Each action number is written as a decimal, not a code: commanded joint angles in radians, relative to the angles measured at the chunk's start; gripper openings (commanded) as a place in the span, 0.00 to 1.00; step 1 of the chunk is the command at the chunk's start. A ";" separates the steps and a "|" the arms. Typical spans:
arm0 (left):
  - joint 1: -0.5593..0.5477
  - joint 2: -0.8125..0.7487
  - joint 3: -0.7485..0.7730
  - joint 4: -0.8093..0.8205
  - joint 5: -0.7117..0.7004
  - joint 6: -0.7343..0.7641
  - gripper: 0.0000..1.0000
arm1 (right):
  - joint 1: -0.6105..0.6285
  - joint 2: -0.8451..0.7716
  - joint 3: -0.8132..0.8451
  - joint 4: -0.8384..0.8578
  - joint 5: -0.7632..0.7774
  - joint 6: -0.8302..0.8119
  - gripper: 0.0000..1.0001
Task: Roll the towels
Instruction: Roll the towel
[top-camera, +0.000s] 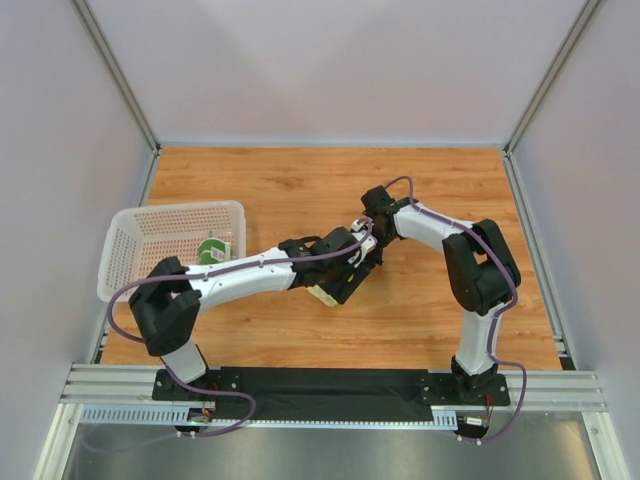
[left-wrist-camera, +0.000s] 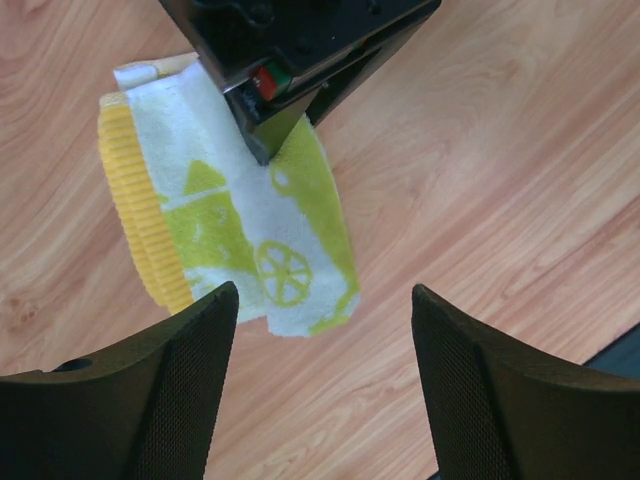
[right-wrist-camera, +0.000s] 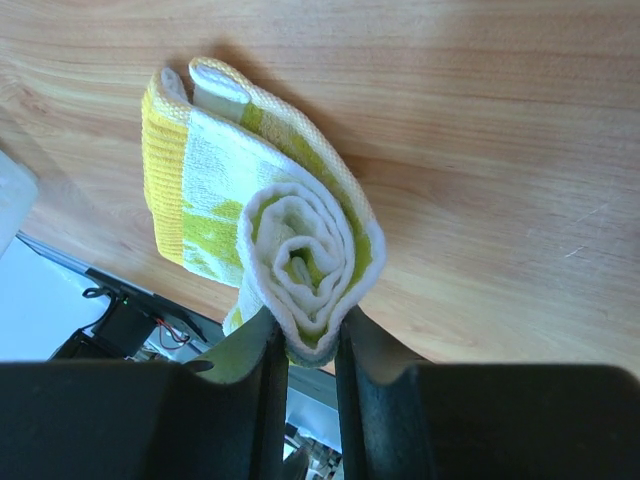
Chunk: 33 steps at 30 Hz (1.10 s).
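Lime-yellow terry cloth with white patches and a ribbed yellow border: the lime-yellow towel (right-wrist-camera: 270, 215) lies partly rolled on the wooden table (top-camera: 450, 190), near the centre of the overhead view.

Right wrist view: the right claw (right-wrist-camera: 305, 345) is pinched on the spiral end of the roll at the lower centre of the frame. Its two fingers (right-wrist-camera: 262, 375) press the cloth from either side. The unrolled part runs up and to the left. Whether the roll is lifted off the wood cannot be told.

Left wrist view: the left claw (left-wrist-camera: 322, 295) stands spread wide and grips nothing, with one finger in each lower corner of the frame. The towel's lower corner shows in the gap between them. Printed on the cloth are a spoked wheel and blocky lime shapes. The black body of the right claw fills the upper centre and carries a small red-and-green part (left-wrist-camera: 268, 80), too small to read.

Overhead view: a dark green towel (top-camera: 212, 250) with white swirls sits inside the white mesh basket (top-camera: 150, 225) at centre left, well apart from both claws.
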 joint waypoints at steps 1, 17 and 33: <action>-0.010 0.064 0.038 -0.008 -0.041 0.023 0.75 | 0.006 -0.002 0.029 -0.025 0.007 -0.002 0.09; -0.078 0.131 -0.007 0.037 -0.163 0.015 0.66 | 0.006 0.000 0.015 -0.016 0.003 0.010 0.08; -0.136 0.276 0.063 -0.077 -0.327 -0.012 0.46 | 0.006 0.003 -0.002 -0.005 -0.014 0.030 0.08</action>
